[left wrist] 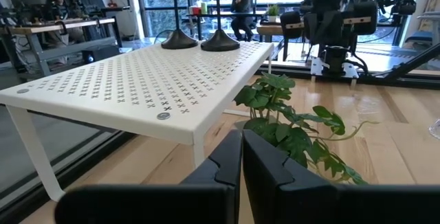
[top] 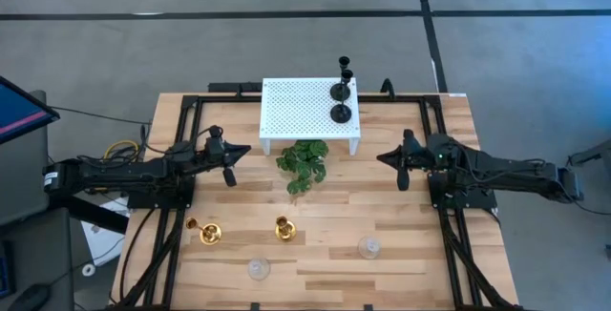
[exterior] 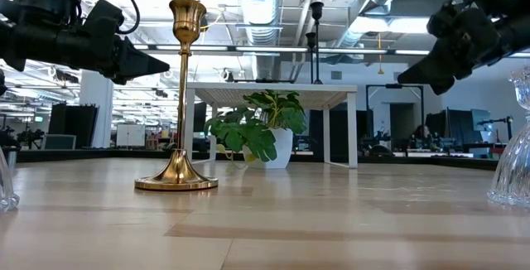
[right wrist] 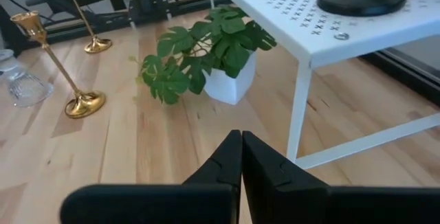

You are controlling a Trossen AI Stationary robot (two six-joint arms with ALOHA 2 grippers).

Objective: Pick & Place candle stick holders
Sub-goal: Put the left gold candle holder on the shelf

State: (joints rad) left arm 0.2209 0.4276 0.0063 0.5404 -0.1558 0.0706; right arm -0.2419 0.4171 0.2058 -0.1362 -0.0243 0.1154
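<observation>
Two black candle stick holders (top: 342, 90) (top: 341, 113) stand on their round bases (left wrist: 180, 40) on the white perforated stand (top: 310, 115). Two gold holders (top: 210, 233) (top: 284, 228) stand upright on the wooden table, with two clear glass ones (top: 258, 269) (top: 368, 247) nearer its near edge. My left gripper (top: 246, 149) hovers shut to the left of the plant, above the table. My right gripper (top: 382, 156) hovers shut to the plant's right. Both point toward the middle, and nothing is between their fingers (left wrist: 242, 155) (right wrist: 242, 148).
A green leafy plant (top: 303, 163) in a white pot stands in front of the stand, between the two grippers. Black frame rails (top: 181, 187) run along the table's left and right sides. Bare wood lies between the plant and the gold holders.
</observation>
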